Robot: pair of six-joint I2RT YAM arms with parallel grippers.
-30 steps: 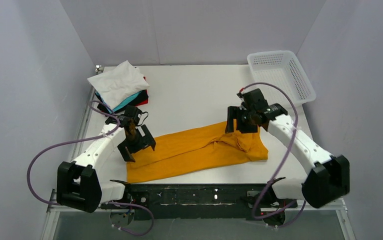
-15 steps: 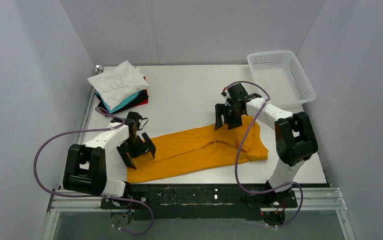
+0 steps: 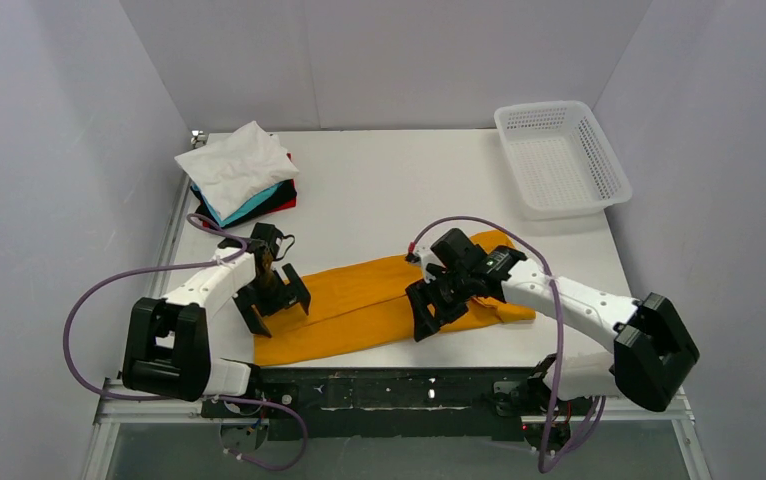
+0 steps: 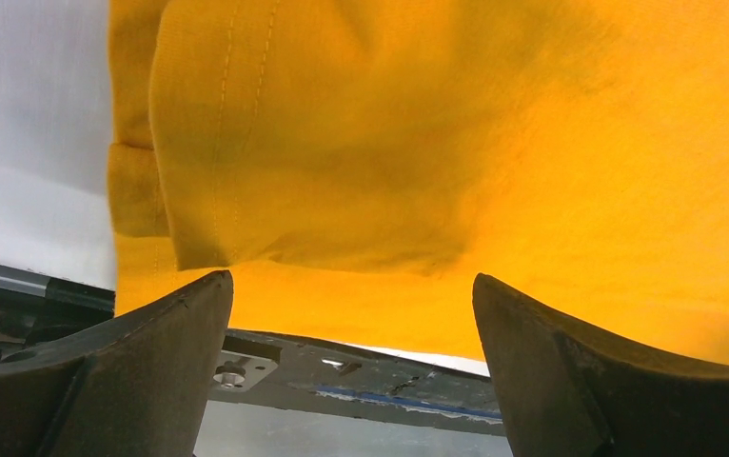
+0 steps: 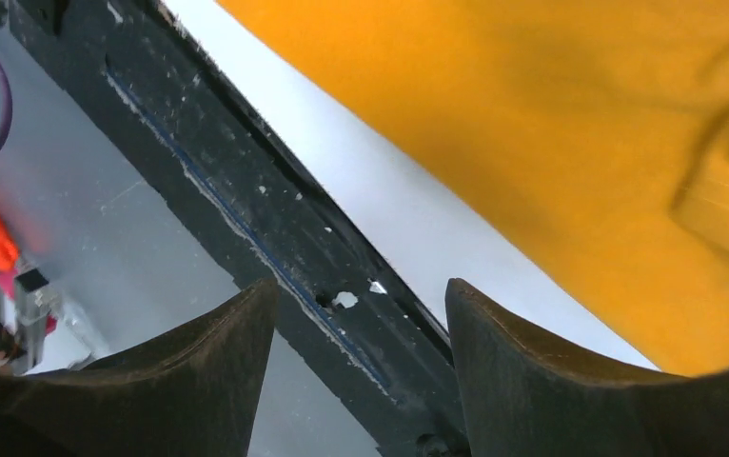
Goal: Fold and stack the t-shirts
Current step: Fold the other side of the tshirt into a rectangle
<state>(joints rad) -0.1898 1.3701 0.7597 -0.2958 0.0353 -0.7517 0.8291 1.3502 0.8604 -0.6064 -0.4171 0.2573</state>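
The orange-yellow t-shirt (image 3: pixel 364 305) lies folded into a long strip across the near half of the table; it fills most of the left wrist view (image 4: pixel 437 152) and the upper right of the right wrist view (image 5: pixel 570 124). My left gripper (image 3: pixel 271 298) is open and empty over the strip's left end. My right gripper (image 3: pixel 437 308) is open and empty over the strip's middle, near its front edge. A stack of folded t-shirts (image 3: pixel 239 180), white on top of teal, black and red, sits at the back left.
A white mesh basket (image 3: pixel 559 155) stands at the back right corner. The black front rail (image 3: pixel 399 390) runs along the table's near edge and shows in both wrist views (image 5: pixel 275 219). Purple cables loop beside both arms.
My right arm swung from the shirt's far right end toward me and leftward, over the strip's middle. The shirt's right part still lies rumpled. The left gripper barely moved.
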